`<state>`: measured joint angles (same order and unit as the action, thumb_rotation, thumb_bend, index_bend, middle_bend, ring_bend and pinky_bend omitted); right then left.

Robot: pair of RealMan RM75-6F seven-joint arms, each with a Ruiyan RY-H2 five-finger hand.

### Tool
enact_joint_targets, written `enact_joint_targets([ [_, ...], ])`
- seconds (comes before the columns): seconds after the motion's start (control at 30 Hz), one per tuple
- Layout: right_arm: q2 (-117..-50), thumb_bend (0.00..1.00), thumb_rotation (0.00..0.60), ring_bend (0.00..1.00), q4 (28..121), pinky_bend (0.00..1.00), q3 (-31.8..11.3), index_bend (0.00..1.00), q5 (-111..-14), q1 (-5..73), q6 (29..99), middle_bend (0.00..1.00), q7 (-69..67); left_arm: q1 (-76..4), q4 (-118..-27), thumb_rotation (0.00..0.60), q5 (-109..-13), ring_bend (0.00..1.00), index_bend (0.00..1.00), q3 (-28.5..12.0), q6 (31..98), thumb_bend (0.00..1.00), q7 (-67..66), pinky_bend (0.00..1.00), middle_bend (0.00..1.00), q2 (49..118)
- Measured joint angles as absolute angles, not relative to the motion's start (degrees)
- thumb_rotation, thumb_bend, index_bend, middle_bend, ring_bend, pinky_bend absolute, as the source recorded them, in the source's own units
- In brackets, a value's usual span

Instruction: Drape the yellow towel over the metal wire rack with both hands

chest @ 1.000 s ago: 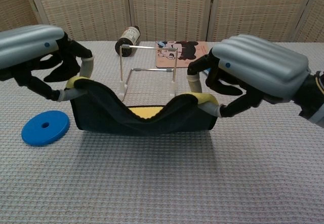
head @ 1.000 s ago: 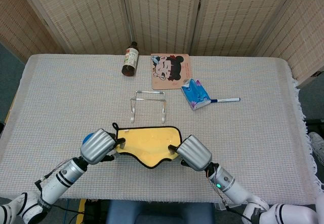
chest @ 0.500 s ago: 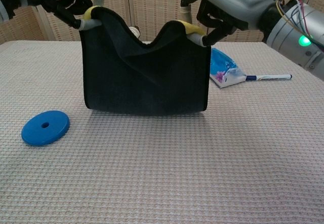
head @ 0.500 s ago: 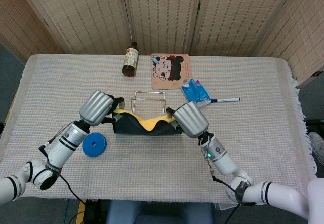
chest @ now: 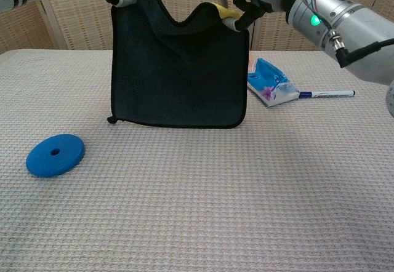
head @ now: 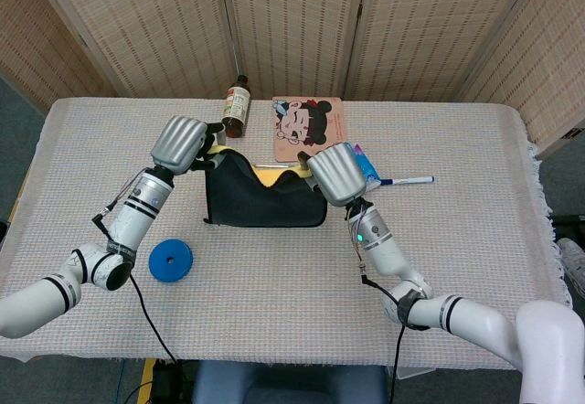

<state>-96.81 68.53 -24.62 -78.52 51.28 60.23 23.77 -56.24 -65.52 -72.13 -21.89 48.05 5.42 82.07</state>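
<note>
Woven screens back the table (head: 475, 239). Left hand (head: 178, 141) and right hand (head: 334, 174), raised, each pinch a top corner of the yellow towel (chest: 178, 75); its lower hem hangs just above the cloth.

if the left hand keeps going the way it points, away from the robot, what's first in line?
Likely the bottle, lying just beyond the left hand that holds the towel. Height is unclear, so it may pass above.

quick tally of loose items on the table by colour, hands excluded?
Yellow/black: 1, towel, held up by both hands
Metal: 1, wire rack, mostly hidden behind the towel
Blue: 3, disc, packet, pen
Brown: 1, bottle
Pink/tan: 1, cartoon mat
Total: 7
</note>
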Motion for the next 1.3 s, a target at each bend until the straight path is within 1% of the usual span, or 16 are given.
enact_joint_targets([
  [0.2,-99.44,0.46,0.6,0.99,60.91,1.0,-25.39,0.7,-76.6,55.13,58.35,0.96,22.14,-59.14,-59.88,0.6,-67.4,0.77,0.62,-22.72,43.64,0.43,4.38,0.92,0.92,84.07],
  [0.37,-101.44,0.41,0.6,0.99,54.56,1.0,-25.45,0.7,-76.13,58.43,57.3,0.95,20.15,-60.9,-55.47,0.6,-63.09,0.77,0.62,-23.84,41.06,0.43,4.28,0.92,0.92,85.72],
  [0.57,-103.78,0.39,0.6,0.99,47.44,1.0,-24.64,0.7,-76.06,61.45,56.05,0.94,18.05,-62.68,-51.46,0.6,-59.71,0.77,0.61,-24.62,37.86,0.43,4.9,0.92,0.92,87.38],
  [0.6,-104.18,0.39,0.6,0.99,46.41,1.0,-24.49,0.69,-75.97,61.8,55.82,0.94,17.81,-62.93,-50.94,0.6,-59.51,0.77,0.6,-24.55,37.53,0.43,4.83,0.92,0.92,87.64],
  [0.67,-105.12,0.37,0.6,0.99,44.17,1.0,-24.11,0.61,-75.66,62.52,55.23,0.93,17.19,-63.5,-49.79,0.6,-59.12,0.74,0.57,-24.23,36.71,0.43,4.37,0.92,0.9,88.23],
  [0.73,-105.82,0.35,0.6,0.99,42.51,1.0,-23.75,0.5,-75.33,63.02,54.63,0.92,16.74,-64.04,-48.86,0.6,-58.57,0.66,0.49,-23.89,35.73,0.41,3.71,0.9,0.82,88.69],
  [0.8,-106.48,0.33,0.6,0.98,41.0,1.0,-23.34,0.33,-74.76,63.47,53.78,0.92,16.4,-64.41,-48.47,0.6,-57.92,0.52,0.35,-23.7,34.77,0.36,3.24,0.86,0.67,88.92],
  [0.83,-106.66,0.32,0.6,0.98,40.64,1.0,-23.17,0.27,-74.48,63.61,53.37,0.92,16.3,-64.62,-48.4,0.6,-57.49,0.48,0.32,-23.61,34.06,0.35,3.05,0.84,0.61,88.96],
  [0.87,-106.78,0.3,0.6,0.97,40.38,1.0,-22.95,0.17,-74.08,63.71,52.84,0.91,16.26,-64.78,-48.39,0.6,-57.15,0.43,0.27,-23.54,33.49,0.34,2.93,0.81,0.54,88.95],
  [0.9,-106.8,0.28,0.6,0.97,40.31,1.0,-22.8,0.11,-73.76,63.74,52.47,0.91,16.35,-64.94,-48.39,0.6,-56.77,0.39,0.23,-23.46,32.95,0.32,2.77,0.78,0.47,88.92],
  [0.93,-106.75,0.27,0.6,0.97,40.32,1.0,-22.61,0.07,-73.49,63.74,52.17,0.91,16.5,-65.13,-48.4,0.6,-56.27,0.37,0.21,-23.35,32.49,0.3,2.52,0.77,0.44,88.87],
  [0.97,-106.58,0.26,0.6,0.97,40.44,1.0,-22.39,0.04,-73.35,63.7,52.06,0.91,16.61,-65.24,-48.41,0.6,-56.0,0.31,0.18,-23.29,32.38,0.28,2.34,0.71,0.38,88.85],
  [1.0,-106.42,0.25,0.6,0.96,40.58,1.0,-22.3,0.02,-73.29,63.64,52.14,0.9,16.63,-65.27,-48.44,0.6,-55.84,0.24,0.14,-23.26,32.34,0.26,2.28,0.64,0.33,88.81],
  [1.1,-105.72,0.24,0.6,0.96,41.62,1.0,-22.16,0.0,-72.95,63.3,52.35,0.9,16.58,-65.21,-49.0,0.6,-55.05,0.12,0.09,-23.29,32.05,0.25,2.53,0.48,0.23,88.43],
  [1.2,-104.49,0.24,0.6,0.95,43.61,1.0,-21.84,0.0,-72.96,62.58,53.05,0.88,16.23,-64.63,-50.56,0.6,-55.54,0.1,0.09,-23.21,32.76,0.25,3.22,0.43,0.22,87.67],
  [1.3,-102.43,0.24,0.6,0.91,46.71,1.0,-21.17,0.0,-73.26,61.33,53.97,0.86,16.08,-63.29,-52.63,0.6,-56.84,0.11,0.09,-22.95,35.15,0.25,4.13,0.42,0.22,86.68],
])
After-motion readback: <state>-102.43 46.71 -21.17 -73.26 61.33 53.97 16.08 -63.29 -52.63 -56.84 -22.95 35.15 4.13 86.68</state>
